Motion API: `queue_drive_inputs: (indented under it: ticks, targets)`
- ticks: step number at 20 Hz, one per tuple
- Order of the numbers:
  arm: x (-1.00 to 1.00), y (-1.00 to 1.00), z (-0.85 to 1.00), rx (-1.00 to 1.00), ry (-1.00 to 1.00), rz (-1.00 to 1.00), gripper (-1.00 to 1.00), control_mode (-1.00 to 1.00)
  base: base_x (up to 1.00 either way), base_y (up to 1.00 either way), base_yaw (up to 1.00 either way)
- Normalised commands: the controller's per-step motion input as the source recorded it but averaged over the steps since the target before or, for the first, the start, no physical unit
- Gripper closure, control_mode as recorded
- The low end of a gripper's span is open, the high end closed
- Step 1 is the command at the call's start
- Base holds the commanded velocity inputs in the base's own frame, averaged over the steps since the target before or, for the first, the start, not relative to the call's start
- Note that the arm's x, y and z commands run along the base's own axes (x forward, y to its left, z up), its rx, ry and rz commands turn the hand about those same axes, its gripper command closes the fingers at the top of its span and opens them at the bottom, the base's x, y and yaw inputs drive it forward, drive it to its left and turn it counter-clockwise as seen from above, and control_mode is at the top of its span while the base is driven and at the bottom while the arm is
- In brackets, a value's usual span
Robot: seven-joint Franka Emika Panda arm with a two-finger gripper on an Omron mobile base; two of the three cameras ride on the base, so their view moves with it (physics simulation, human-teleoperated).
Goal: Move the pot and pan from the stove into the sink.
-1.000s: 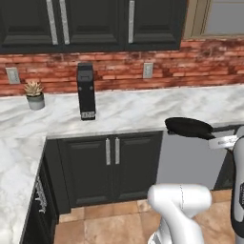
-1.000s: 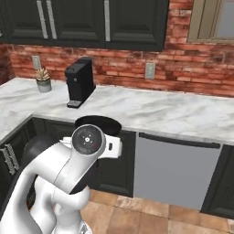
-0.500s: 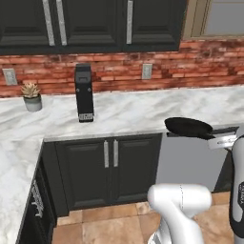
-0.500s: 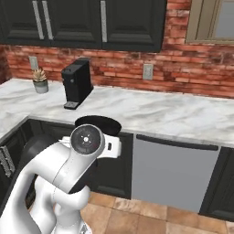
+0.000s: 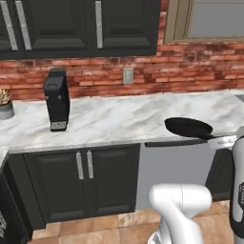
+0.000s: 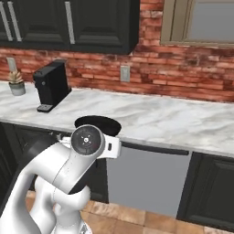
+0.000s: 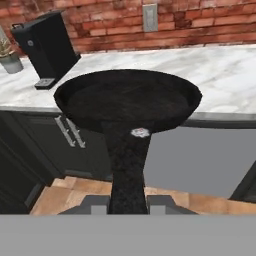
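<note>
The pan (image 7: 127,100) is small, shallow and black, and it hangs level in the air in front of the counter edge. My gripper (image 7: 128,201) is shut on its thin handle, one finger tip on each side, at the bottom of the hand view. From the left base the pan (image 5: 188,127) shows at right, its black handle running to my silvery gripper. From the right base the pan (image 6: 98,123) peeks out just behind my wrist. The pot and the stove are out of view; a corner of the sink shows at the right edge of the left base view.
A white marble counter (image 5: 119,119) runs along the brick wall over dark cabinets. On it stand a black coffee machine (image 5: 57,99) and a small potted plant (image 6: 17,83) at far left. A steel dishwasher front (image 6: 146,176) lies below the pan. A window is at upper right.
The whole scene has slid left in both base views, so the base has driven right along the counter. The pan stays in my grip, level as before.
</note>
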Motion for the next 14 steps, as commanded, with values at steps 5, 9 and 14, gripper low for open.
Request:
queue_drive_inputs:
  ticks: [5,9,14]
  targets:
    - [0.00,0.00,0.00,0.00,0.00,0.00,1.00,1.00,0.46,-0.72,0.00]
    - [0.00,0.00,0.00,0.00,0.00,0.00,1.00,1.00,0.38,-0.78,0.00]
    - [0.00,0.00,0.00,0.00,0.00,0.00,1.00,1.00,0.32,-0.85,0.00]
